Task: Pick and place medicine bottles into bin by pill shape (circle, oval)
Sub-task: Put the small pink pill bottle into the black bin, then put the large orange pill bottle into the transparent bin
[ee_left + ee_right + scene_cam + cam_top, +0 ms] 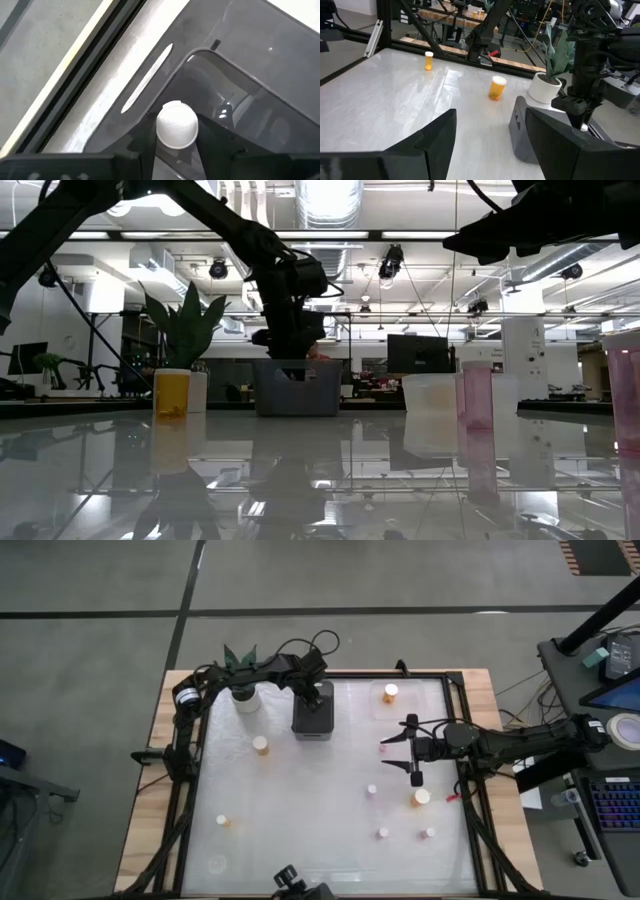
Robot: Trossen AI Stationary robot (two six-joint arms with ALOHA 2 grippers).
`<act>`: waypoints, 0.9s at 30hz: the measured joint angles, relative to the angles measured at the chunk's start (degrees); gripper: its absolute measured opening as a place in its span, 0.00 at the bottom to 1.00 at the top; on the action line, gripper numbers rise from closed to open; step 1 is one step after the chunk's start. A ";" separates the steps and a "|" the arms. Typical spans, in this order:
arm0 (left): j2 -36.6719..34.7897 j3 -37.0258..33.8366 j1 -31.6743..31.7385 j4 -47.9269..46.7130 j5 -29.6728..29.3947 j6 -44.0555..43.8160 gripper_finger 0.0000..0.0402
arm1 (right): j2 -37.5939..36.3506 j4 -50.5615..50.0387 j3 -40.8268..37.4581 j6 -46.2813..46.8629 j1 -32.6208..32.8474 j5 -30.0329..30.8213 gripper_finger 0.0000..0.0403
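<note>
White-capped small medicine bottle (177, 125) sits between left gripper (175, 150) fingers, over the dark grey plastic bin (312, 720) at bench (320, 830) far edge; whether fingers still clamp it, cannot tell. Seven more bottles loose on the bench: three orange, four small pale. Right gripper (412, 752) hovers mid-right, fingers apart, empty, orange bottle (421, 797) just beside it.
</note>
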 joint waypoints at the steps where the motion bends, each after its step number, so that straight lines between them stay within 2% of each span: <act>1: 0.00 -0.04 0.00 0.00 0.00 -0.01 0.30 | 0.00 0.01 0.00 0.00 0.01 0.00 0.57; 6: -0.02 -0.09 0.00 0.00 -0.04 -0.01 0.36 | 0.00 0.00 0.00 0.02 -0.01 0.00 0.57; 15: -1.03 0.72 0.00 -2.32 -0.59 0.41 0.37 | 0.00 -0.01 0.00 0.01 0.00 0.00 0.57; 21: -4.64 0.94 -0.16 -4.51 -0.94 0.10 0.38 | 0.02 -0.02 0.00 0.02 0.01 0.00 0.57; 27: -12.20 0.63 -2.53 -6.45 -1.01 -2.99 0.38 | -0.20 0.01 0.00 0.54 0.01 0.02 0.57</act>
